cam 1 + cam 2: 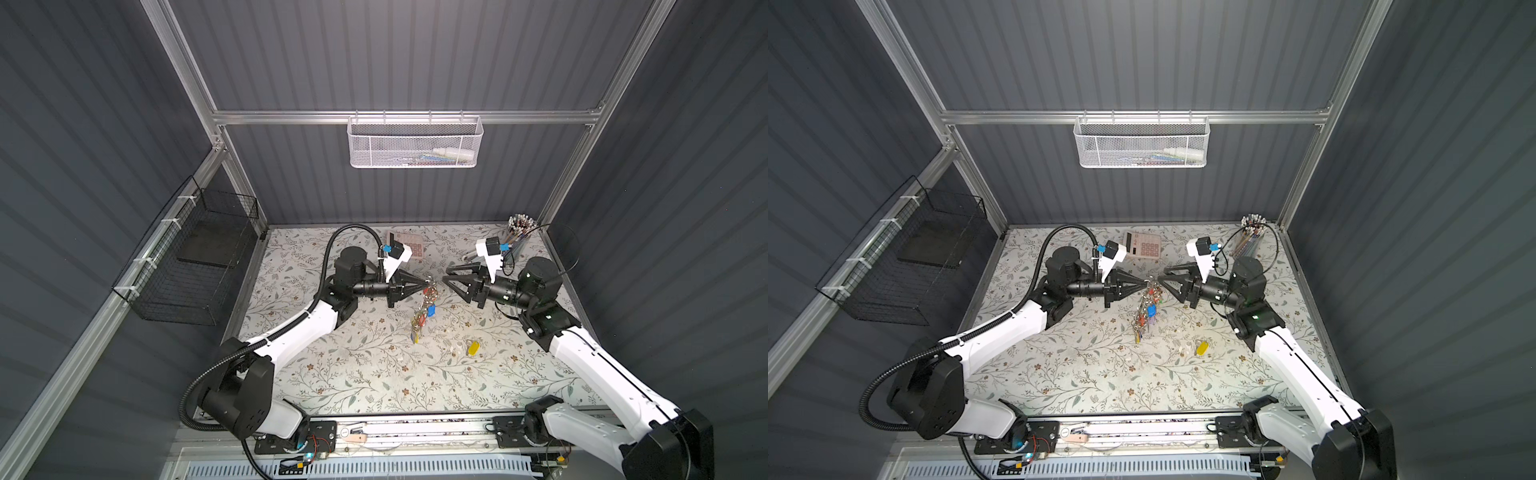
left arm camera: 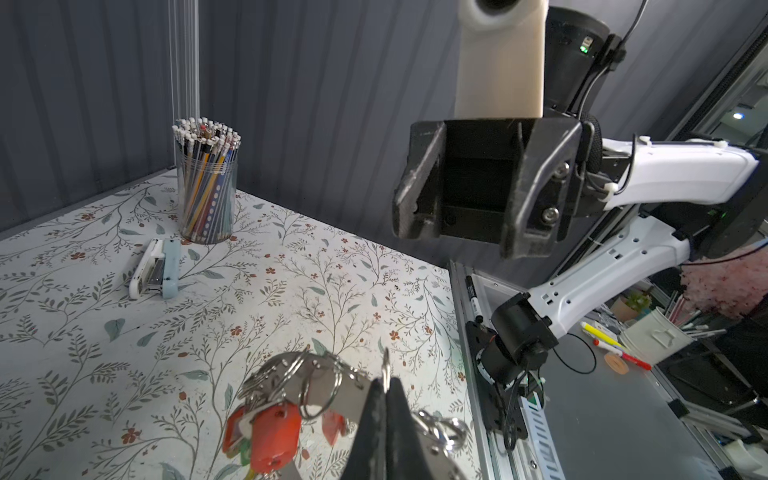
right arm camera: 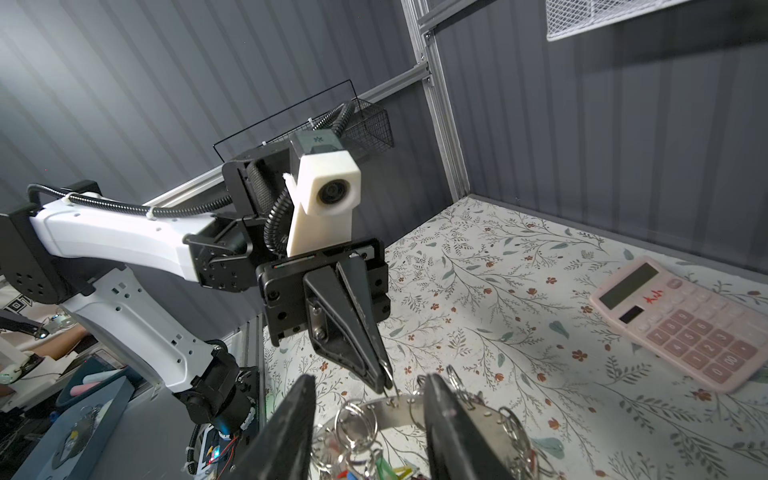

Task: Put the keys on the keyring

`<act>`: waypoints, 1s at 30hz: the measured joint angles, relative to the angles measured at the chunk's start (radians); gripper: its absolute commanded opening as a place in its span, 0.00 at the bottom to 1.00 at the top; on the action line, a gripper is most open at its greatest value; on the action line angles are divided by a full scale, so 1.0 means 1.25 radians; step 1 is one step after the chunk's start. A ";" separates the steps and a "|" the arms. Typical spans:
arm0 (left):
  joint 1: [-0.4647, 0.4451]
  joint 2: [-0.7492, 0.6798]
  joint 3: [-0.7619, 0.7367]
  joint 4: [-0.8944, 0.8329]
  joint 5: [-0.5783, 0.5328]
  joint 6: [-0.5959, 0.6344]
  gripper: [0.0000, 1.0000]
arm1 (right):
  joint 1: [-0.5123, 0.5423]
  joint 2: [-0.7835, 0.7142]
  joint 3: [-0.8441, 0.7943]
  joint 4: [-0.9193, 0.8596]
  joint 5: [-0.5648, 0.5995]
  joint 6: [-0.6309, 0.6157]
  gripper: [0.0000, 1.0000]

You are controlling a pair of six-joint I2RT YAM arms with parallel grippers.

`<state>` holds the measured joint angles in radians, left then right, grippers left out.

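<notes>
2 tools | left tool (image 1: 425,284) clamped on large flat silver metal keyring (image 3: 395,410), raised over floral bench (image 1: 374,374) | right tool (image 1: 444,276) spread, just beside it | small yellow-tagged silver key (image 1: 473,347) loose on bench: best pinched by tag, hole end free

Looked like a robot lab cell: boxed in by grey ribbed panels (image 1: 374,54) on aluminium framing (image 1: 291,117), arms (image 1: 291,336) bolted to a rail (image 1: 415,429) along a floral table (image 1: 365,382).
</notes>
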<state>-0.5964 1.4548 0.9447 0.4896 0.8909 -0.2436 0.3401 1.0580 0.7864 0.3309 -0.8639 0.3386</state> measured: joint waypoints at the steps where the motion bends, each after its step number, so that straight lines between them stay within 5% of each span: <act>1: -0.005 0.000 -0.012 0.031 -0.010 -0.020 0.00 | 0.000 0.002 0.000 0.005 -0.002 0.003 0.45; 14: -0.027 0.017 -0.101 0.430 -0.102 -0.239 0.00 | 0.000 0.036 -0.010 0.067 -0.049 0.046 0.40; 22: -0.027 0.046 -0.107 0.490 -0.116 -0.279 0.00 | 0.001 0.077 -0.011 0.126 -0.086 0.085 0.27; 30: -0.034 0.054 -0.107 0.511 -0.120 -0.288 0.00 | 0.005 0.104 -0.011 0.152 -0.096 0.095 0.25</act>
<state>-0.6392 1.5223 0.8112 1.1278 0.7406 -0.6037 0.3466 1.1885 0.7727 0.5205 -0.9844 0.4568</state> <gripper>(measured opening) 0.050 0.258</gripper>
